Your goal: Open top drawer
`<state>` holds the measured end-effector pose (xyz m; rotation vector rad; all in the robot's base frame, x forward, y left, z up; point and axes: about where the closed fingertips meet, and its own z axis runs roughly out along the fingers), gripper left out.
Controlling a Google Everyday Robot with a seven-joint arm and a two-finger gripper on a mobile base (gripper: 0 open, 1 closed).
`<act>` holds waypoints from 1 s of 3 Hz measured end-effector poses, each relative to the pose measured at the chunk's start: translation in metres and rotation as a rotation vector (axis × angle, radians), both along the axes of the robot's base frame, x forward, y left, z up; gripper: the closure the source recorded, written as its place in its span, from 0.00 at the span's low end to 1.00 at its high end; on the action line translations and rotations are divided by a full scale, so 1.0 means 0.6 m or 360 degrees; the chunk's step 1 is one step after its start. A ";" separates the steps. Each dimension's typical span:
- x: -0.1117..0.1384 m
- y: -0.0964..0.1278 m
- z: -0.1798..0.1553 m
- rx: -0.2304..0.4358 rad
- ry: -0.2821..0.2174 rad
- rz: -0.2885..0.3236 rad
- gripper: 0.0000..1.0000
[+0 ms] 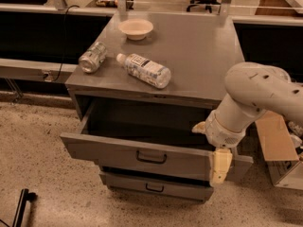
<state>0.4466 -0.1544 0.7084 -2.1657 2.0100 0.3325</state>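
Observation:
The top drawer (pixel 118 151) is the wide grey drawer under the cabinet top. It stands pulled well out, its dark inside open to view, with a small black loop handle (pixel 151 157) at the centre of its front. My gripper (pixel 213 148) is at the right end of that drawer's front, over its top edge and well right of the handle. The white arm (pixel 258 91) reaches in from the right. Only the lowest drawer (pixel 156 186), narrower with a like handle, shows below; it is closed.
On the cabinet top (pixel 199 56) lie a clear bottle (pixel 146 70), a can and a cream bowl (pixel 136 28). A cardboard box (pixel 277 138) stands right of the cabinet. Dark counters flank it. A black bar (pixel 21 207) lies on the speckled floor.

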 end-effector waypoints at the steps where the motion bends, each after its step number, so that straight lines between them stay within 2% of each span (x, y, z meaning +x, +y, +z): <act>1: 0.023 -0.017 0.007 -0.0044 -0.0098 -0.0111 0.00; 2: 0.096 -0.032 0.010 -0.0087 -0.0241 -0.0262 0.19; 3: 0.151 -0.042 0.008 -0.0105 -0.0304 -0.0358 0.41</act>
